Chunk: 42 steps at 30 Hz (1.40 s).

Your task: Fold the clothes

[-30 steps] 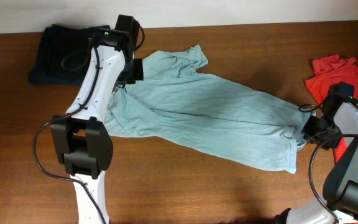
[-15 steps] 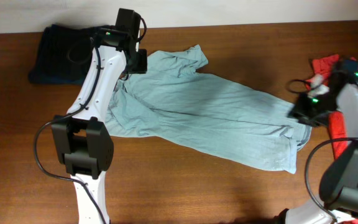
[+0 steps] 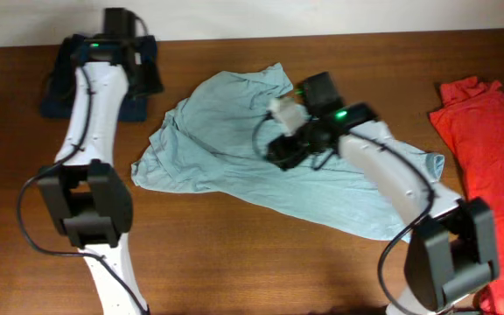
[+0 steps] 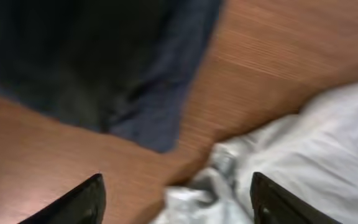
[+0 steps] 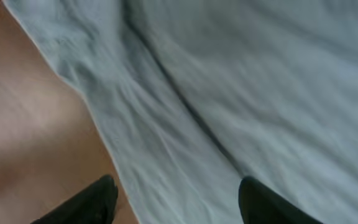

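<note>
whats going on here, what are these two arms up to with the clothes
Two robot arms are at a wooden table with clothes to fold. A pale grey-blue T-shirt lies rumpled and unfolded in the middle. The right gripper hovers over it, open and empty. The left gripper, also open and empty, is near a dark navy garment at the far left corner. A red T-shirt lies at the right edge.

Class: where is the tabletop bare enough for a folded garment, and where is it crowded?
Free: the front strip below the pale blue T-shirt, between left arm and right arm; the back strip between it and the red T-shirt. Crowded: back-left, around the navy garment.
</note>
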Tool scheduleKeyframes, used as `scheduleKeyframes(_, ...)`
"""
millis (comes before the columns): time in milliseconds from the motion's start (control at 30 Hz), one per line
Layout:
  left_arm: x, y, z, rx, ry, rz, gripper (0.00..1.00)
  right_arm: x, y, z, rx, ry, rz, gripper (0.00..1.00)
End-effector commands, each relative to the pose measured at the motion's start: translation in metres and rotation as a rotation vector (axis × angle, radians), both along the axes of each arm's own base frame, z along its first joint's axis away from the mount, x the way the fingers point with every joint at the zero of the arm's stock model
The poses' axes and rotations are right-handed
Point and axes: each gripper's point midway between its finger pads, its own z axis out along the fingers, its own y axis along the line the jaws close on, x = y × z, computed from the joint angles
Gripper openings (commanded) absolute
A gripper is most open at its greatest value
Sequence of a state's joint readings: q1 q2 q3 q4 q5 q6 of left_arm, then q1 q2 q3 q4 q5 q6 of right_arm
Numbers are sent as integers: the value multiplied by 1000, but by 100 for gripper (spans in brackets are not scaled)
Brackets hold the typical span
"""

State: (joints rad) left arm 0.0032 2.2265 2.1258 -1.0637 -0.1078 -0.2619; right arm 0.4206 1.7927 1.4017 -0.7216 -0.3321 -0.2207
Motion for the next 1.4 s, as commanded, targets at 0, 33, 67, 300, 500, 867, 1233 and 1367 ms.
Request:
scheduleKeyframes(0,0,17,-1,-15,-1,45,99,13,32,4,-134,-206,50,65)
scheduleKeyframes(33,0,20,-1,-15,-1,51,99,12,48,4,-139,-256,113,62)
scheduleKeyframes(67,-1,22,-1,-15,-1,55,99,10,58,3,-139,-278,152,61)
scheduleKeyframes(300,-1,23,-1,-15,-2,56,99,15,87,-52,-275,-347,256,56)
scheduleKeyframes(500,-1,23,-1,-15,-2,56,99,22,92,-93,-293,-319,262,60)
scheduleKeyframes(867,-1,23,-1,-15,-2,56,99,21,98,-94,-262,-319,274,75)
scheduleKeyframes(1233,-1,23,-1,-15,-2,56,99,28,98,-102,-269,-335,260,75)
scheduleKeyframes(1367,-1,23,-1,-15,-2,56,99,28,98,-102,-269,-336,260,74)
